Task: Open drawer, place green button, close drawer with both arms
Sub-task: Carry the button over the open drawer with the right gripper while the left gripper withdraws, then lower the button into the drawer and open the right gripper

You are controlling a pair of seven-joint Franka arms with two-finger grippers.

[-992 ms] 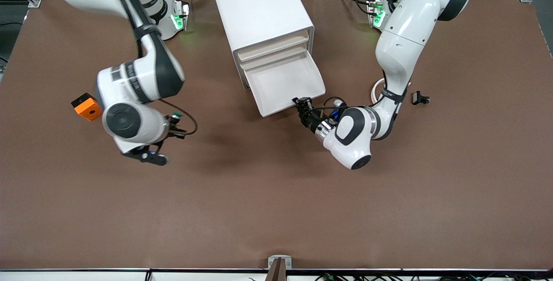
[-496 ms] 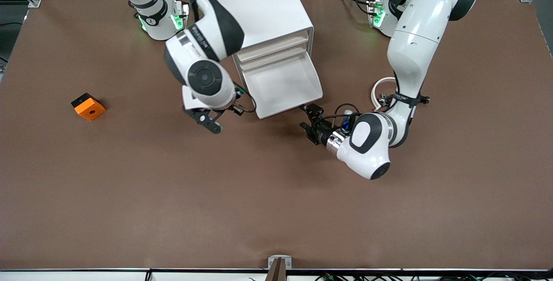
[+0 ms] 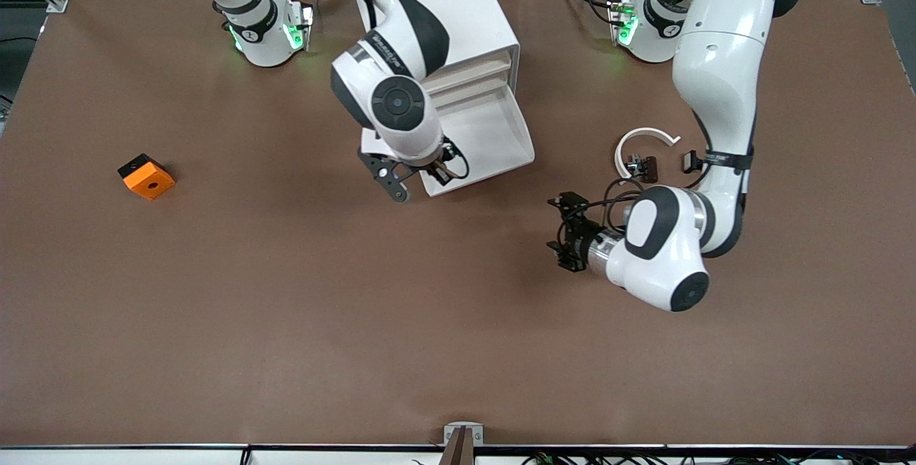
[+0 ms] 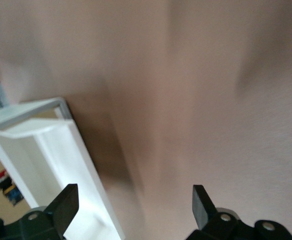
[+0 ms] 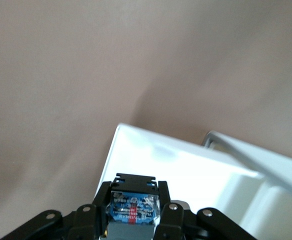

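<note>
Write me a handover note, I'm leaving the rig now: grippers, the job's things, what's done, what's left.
Right gripper: shut on the button, over the open drawer's front edge.
Left gripper: open, holding nothing, over bare table toward the left arm's end, apart from the drawer.
Done: drawer pulled out of the cabinet, button picked up.
Left: release the button into the drawer, then close it.

drawer [image 3: 481, 137] pulled out with open top, right gripper [image 3: 438, 168] clamped on button [image 5: 134, 210] just above its front corner, left gripper [image 3: 565, 232] spread wide over bare table [image 3: 458, 322], drawer front wall beside its fingers [image 4: 66, 202], black clips [image 3: 644, 164] near left arm's elbow
</note>
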